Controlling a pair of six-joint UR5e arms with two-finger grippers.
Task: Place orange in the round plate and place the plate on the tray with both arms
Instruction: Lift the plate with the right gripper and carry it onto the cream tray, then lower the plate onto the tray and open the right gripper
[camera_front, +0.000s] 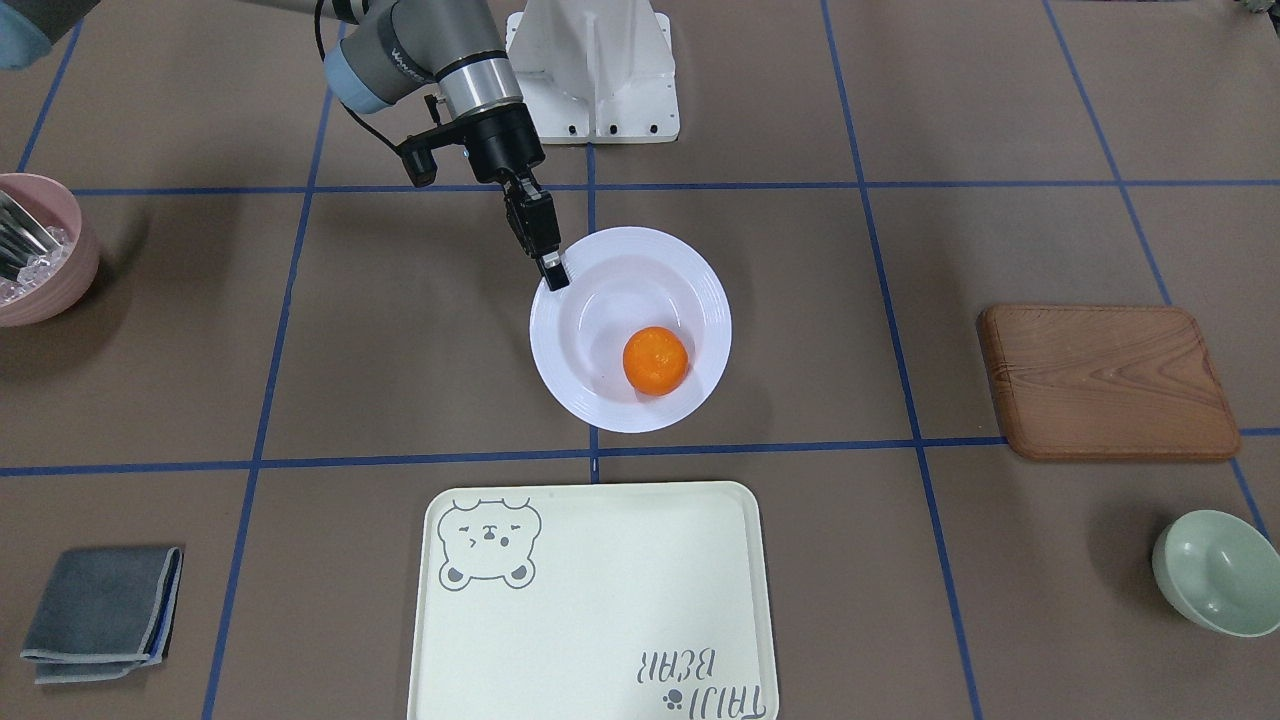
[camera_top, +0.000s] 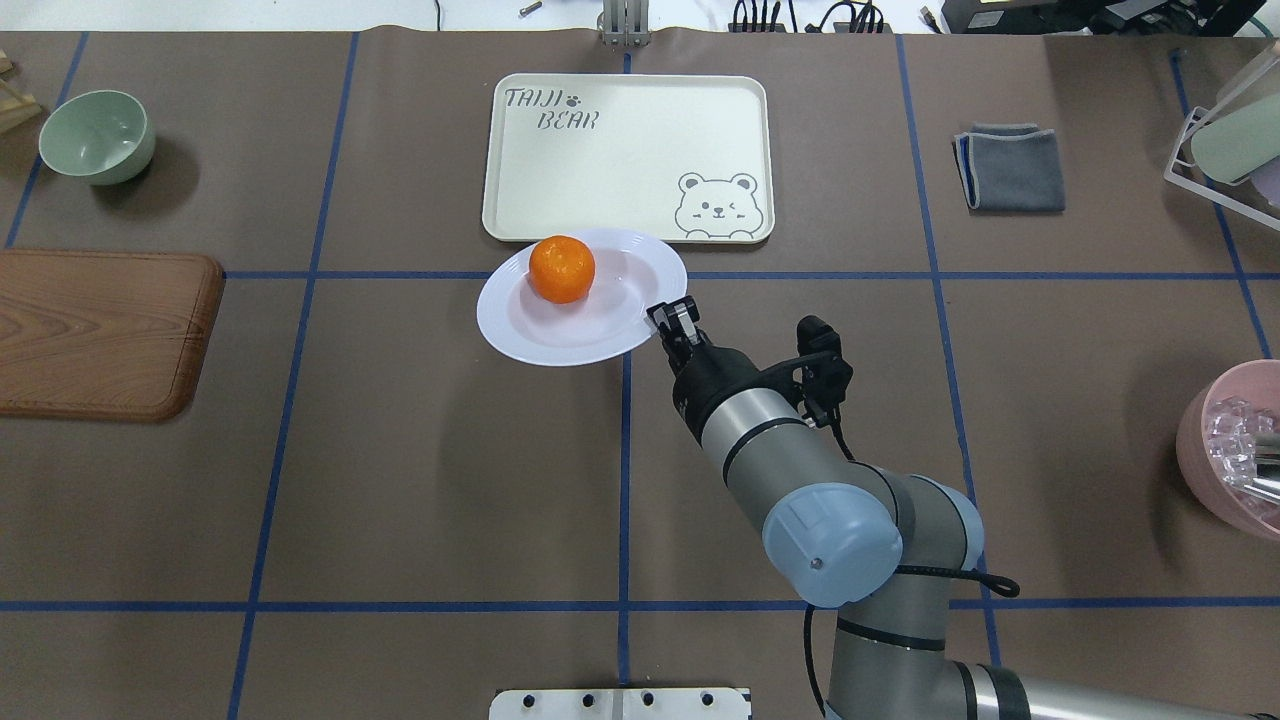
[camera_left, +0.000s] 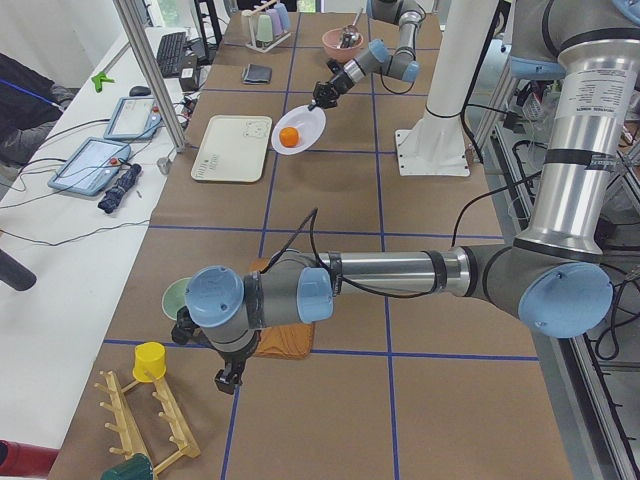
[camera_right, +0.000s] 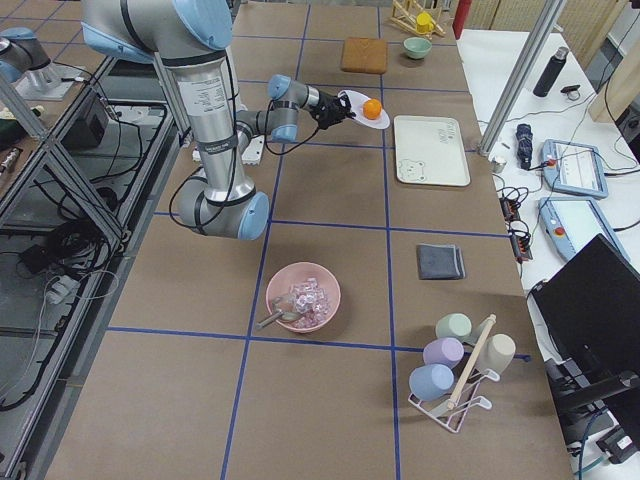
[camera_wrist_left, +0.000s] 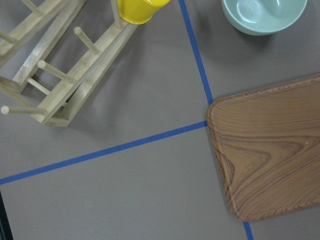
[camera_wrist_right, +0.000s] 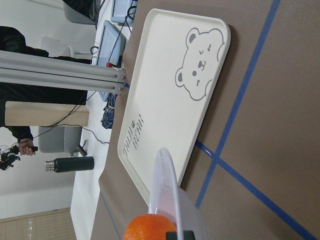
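The orange (camera_front: 655, 360) lies in the sunken centre of the round white plate (camera_front: 600, 400). My right gripper (camera_front: 553, 275) is shut on the plate's rim on the robot's side and holds it slightly tilted, well clear of the table. The cream tray (camera_front: 600, 600) with its bear drawing lies bare just beyond the plate; in the overhead view the plate (camera_top: 560, 335) overlaps the near edge of the tray (camera_top: 620, 160). My left gripper (camera_left: 228, 380) hangs far off by the wooden board, seen only from the side; I cannot tell if it is open or shut.
A wooden board (camera_front: 1105, 380) and a pale green bowl (camera_front: 1215, 572) sit on the robot's left. On its right are a pink bowl (camera_front: 40, 265) with cutlery and a folded grey cloth (camera_front: 100, 612). The white base mount (camera_front: 595, 75) stands behind the plate.
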